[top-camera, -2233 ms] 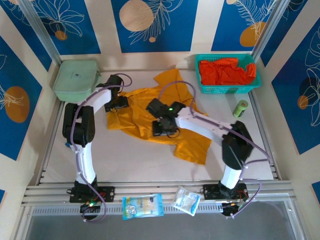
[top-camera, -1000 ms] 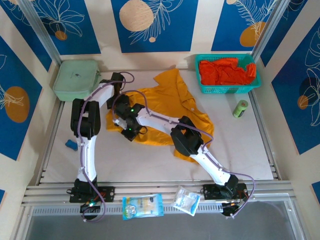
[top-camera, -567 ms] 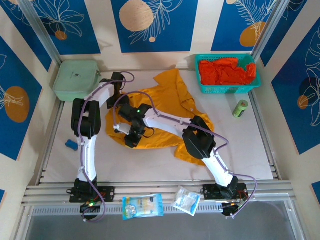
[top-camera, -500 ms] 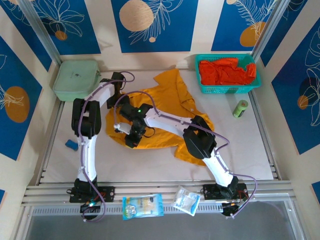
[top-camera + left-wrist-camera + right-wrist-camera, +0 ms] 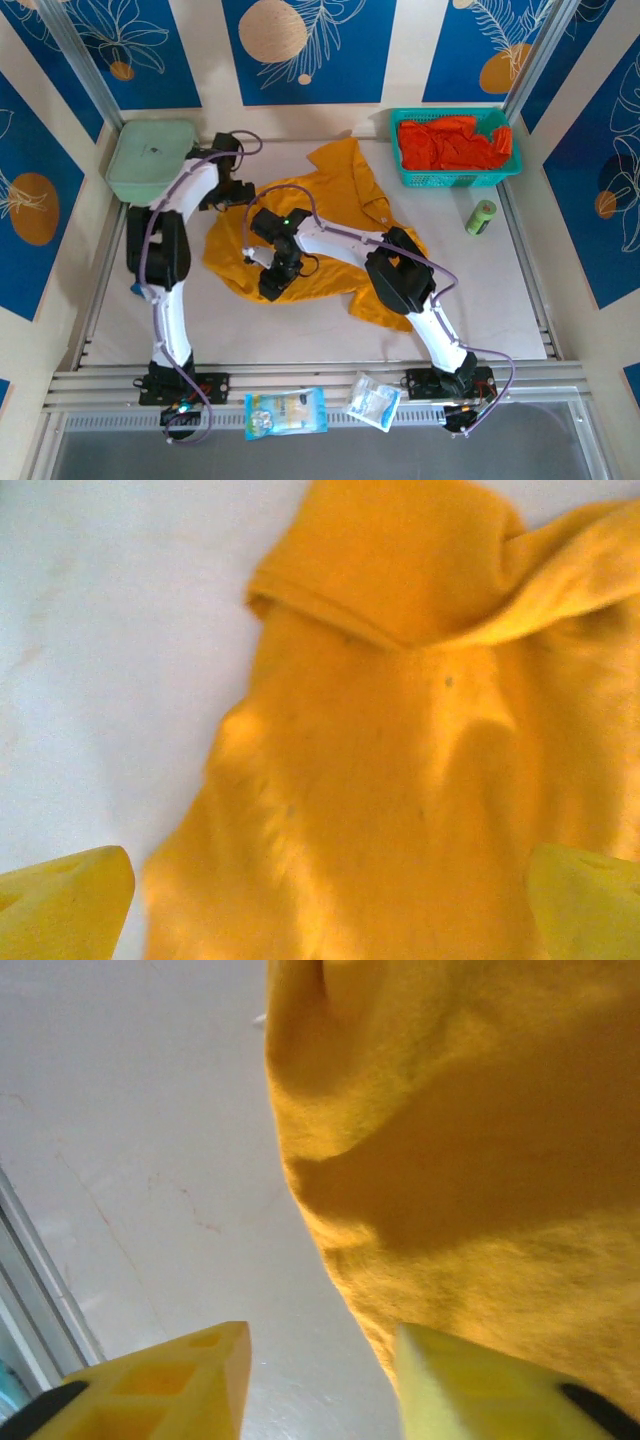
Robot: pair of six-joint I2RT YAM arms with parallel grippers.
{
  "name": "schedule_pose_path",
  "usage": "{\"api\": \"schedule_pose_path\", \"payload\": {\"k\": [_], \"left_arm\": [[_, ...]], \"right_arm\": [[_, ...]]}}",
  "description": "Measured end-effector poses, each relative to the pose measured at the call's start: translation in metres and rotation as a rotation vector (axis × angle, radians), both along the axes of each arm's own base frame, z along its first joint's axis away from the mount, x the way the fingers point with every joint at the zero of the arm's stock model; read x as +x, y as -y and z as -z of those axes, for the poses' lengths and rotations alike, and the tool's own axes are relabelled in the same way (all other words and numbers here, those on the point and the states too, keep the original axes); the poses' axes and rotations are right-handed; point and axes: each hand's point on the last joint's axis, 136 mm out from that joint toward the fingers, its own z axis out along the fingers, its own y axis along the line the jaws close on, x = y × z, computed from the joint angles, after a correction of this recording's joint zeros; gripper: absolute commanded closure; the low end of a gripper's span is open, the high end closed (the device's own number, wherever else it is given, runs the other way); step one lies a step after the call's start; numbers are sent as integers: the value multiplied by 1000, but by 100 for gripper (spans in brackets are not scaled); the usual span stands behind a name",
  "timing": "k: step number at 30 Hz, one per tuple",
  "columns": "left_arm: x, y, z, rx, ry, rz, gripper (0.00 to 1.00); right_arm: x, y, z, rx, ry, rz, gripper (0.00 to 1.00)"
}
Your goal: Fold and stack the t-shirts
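A mustard-yellow t-shirt (image 5: 345,185) lies spread and rumpled on the white table (image 5: 500,290). Its folded sleeve (image 5: 400,570) shows in the left wrist view. My left gripper (image 5: 238,192) hovers over the shirt's far left part, and in the left wrist view the left gripper (image 5: 325,910) stands wide open above the cloth. My right gripper (image 5: 272,283) is at the shirt's near left edge. In the right wrist view the right gripper (image 5: 320,1380) is open, with bare table and the shirt's hem (image 5: 340,1260) in the gap. Red-orange t-shirts (image 5: 452,143) are heaped in the basket.
The teal mesh basket (image 5: 455,113) stands at the back right, a pale green lidded box (image 5: 152,158) at the back left. A green can (image 5: 482,216) stands right of the shirt. A small blue object (image 5: 137,290) lies by the left arm. Two plastic packets (image 5: 285,412) rest on the front rail.
My right gripper has come lower and nearer. My left gripper has opened wider and risen a little. The shirt's left part lies spread further out.
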Motion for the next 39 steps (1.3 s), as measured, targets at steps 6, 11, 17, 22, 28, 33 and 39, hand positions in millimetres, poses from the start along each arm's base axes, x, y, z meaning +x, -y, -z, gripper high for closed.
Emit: {"api": "schedule_pose_path", "payload": {"k": [6, 11, 17, 22, 28, 33, 39], "left_arm": [[-72, -14, -80, -72, 188, -65, 16], [-151, -22, -7, -112, 40, -130, 26], [-215, -33, 45, -110, -78, -216, 33], [-196, -29, 43, -151, 3, -262, 41], [-188, -28, 77, -146, -40, -295, 46], [-181, -27, 84, -151, -31, -301, 46], [-173, -25, 88, -158, -13, -302, 51]], "right_arm": [[40, -14, -29, 43, 61, 144, 59], [99, -30, -49, 84, 126, 300, 60], [155, -29, -13, -14, 205, 426, 47], [167, -4, 30, -143, 188, 489, 45], [181, 9, 28, -151, 180, 560, 64], [187, 17, 29, -165, 172, 611, 96], [188, 30, 30, -182, 137, 680, 100]]}}
